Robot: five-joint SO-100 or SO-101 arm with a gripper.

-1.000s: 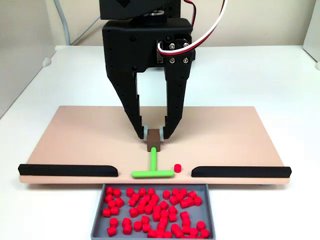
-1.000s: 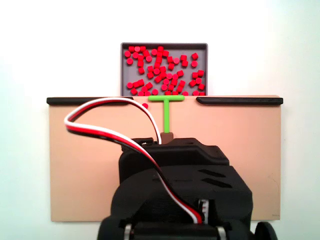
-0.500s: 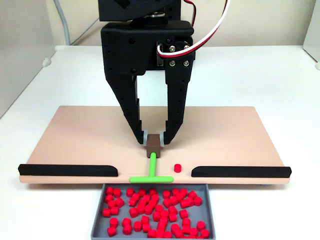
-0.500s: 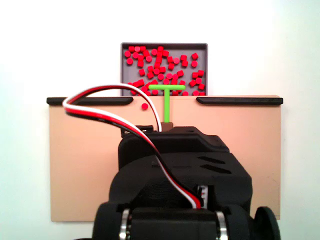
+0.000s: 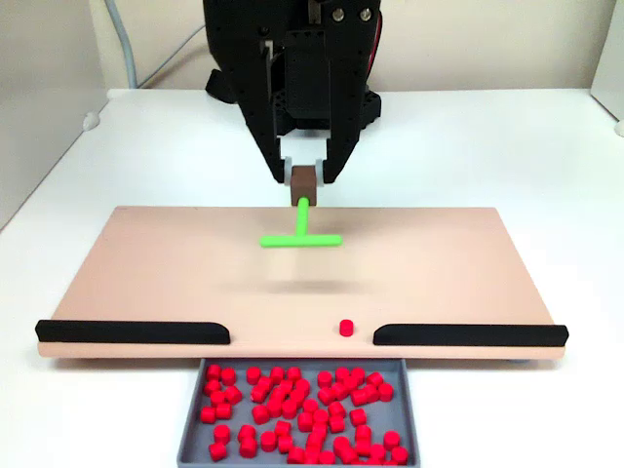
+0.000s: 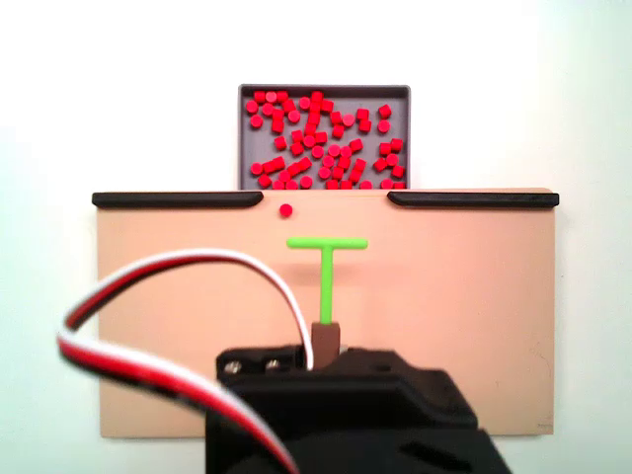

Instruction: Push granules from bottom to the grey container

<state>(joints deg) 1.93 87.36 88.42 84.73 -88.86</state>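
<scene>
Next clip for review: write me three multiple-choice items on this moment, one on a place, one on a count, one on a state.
1. Where does the lone granule lie?
A. in the grey container
B. on the tan board, in the gap between the black bars
C. on the white table

2. How many granules are on the tan board?
A. one
B. five
C. none

3. The hand is:
A. open
B. shut on the green pusher's brown block
C. holding a granule

Key: 1 B, it lies level with the bars; 2 A, all others fill the grey container; 3 B, fingers clamp the green pusher.

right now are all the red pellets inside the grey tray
No, one red pellet sits alone on the tan board, in the gap between the two black bars, short of the grey tray.
</scene>
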